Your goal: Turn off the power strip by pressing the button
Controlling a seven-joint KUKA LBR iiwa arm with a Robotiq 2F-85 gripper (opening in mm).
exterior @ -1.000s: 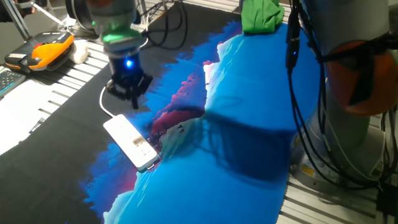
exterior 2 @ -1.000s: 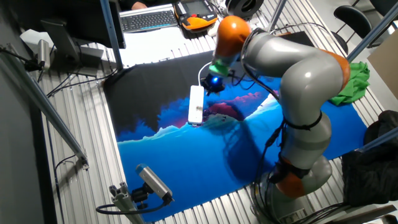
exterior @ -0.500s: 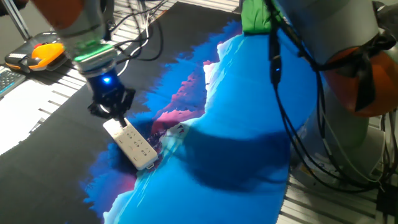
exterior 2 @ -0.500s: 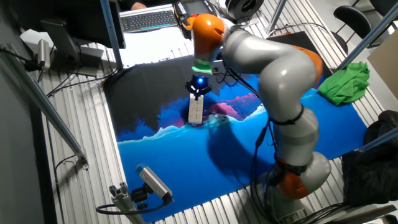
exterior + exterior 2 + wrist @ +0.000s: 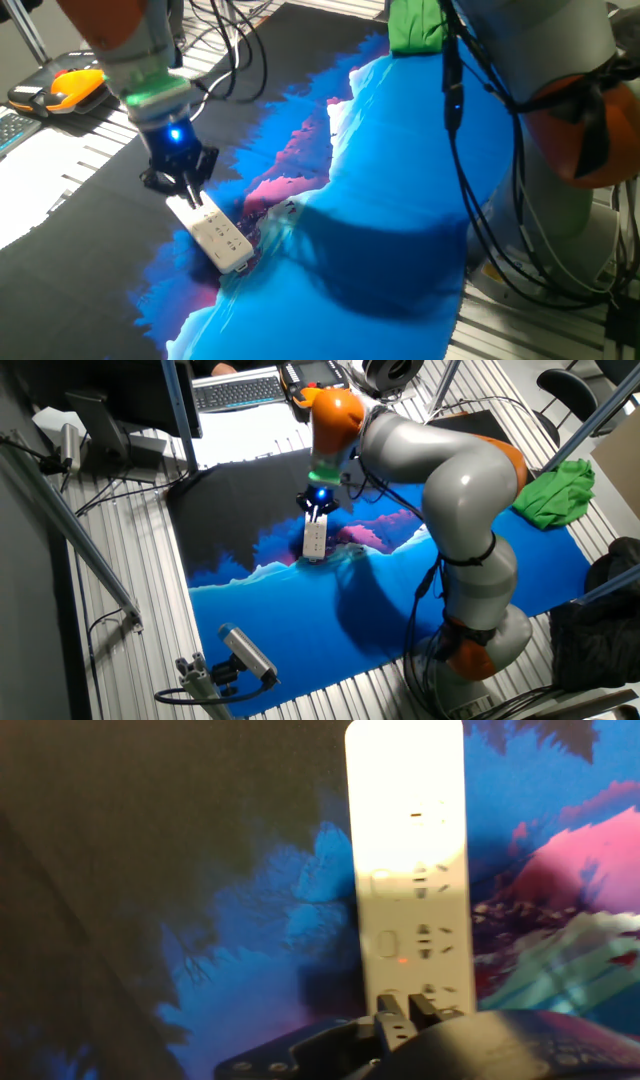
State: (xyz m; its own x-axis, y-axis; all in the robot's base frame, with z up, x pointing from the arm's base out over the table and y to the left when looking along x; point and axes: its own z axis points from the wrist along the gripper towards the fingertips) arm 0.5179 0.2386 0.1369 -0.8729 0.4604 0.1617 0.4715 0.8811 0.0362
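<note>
Fingers (image 5: 402, 1012) shut together, tips hovering over near end of slim white plastic power strip (image 5: 220, 234) lying mid-worktop (image 5: 400, 300) over black/blue cloth seam; risk: off-centre press missing small button, sliding strip across cloth instead of switching off.

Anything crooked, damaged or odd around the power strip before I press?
Nothing stands out. The power strip lies flat on the printed cloth, looking undamaged, with the gripper over its end. A green cloth sits bunched at the table's far corner, well away.
</note>
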